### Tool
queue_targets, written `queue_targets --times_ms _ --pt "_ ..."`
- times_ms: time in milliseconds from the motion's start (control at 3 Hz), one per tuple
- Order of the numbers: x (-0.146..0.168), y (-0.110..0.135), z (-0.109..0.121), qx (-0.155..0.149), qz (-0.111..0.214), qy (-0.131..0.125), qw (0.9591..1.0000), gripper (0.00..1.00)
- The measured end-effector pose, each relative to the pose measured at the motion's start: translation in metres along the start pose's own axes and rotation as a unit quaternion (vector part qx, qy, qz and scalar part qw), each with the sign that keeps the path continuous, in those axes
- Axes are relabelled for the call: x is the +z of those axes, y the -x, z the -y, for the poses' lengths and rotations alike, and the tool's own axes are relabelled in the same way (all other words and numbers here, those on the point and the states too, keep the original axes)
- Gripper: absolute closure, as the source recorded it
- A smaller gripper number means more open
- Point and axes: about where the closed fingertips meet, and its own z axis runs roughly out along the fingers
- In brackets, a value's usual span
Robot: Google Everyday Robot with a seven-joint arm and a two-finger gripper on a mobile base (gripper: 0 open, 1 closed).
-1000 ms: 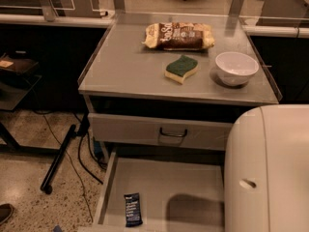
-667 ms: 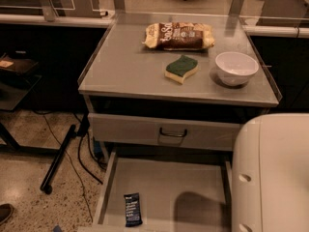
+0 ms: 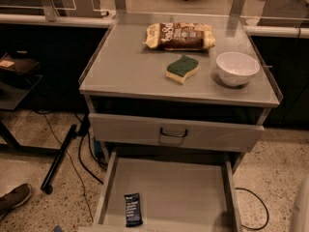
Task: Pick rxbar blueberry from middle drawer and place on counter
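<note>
Camera view, the only one I've got: the small flat navy-black rxbar blueberry [image 3: 133,209] lies flat at 7 o'clock in the open, shallow grey metal middle drawer [image 3: 183,187], near its front lip and left wall. The gripper is out of frame, so I can't tell its state. My worry is that this corner crowds a grab and the thin wrapper could skid away. The flat grey steel counter [image 3: 125,66] waits at 12 o'clock.

1 cam | high front, facing down | mid-range | counter [image 3: 130,66], mid drawer [image 3: 169,187] | hand off-frame
</note>
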Motion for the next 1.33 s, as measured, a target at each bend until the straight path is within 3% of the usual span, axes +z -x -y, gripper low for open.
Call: queue_targets --times_ms 333,667,1333 --pt "0.010 0.061 0.144 0.107 0.019 -0.113 0.9877 1.00" --pt "0.011 0.080 0.194 0.140 0.026 -0.135 0.9806 0.81" --pt "0.012 0.079 0.187 0.134 0.026 -0.130 0.9821 0.34"
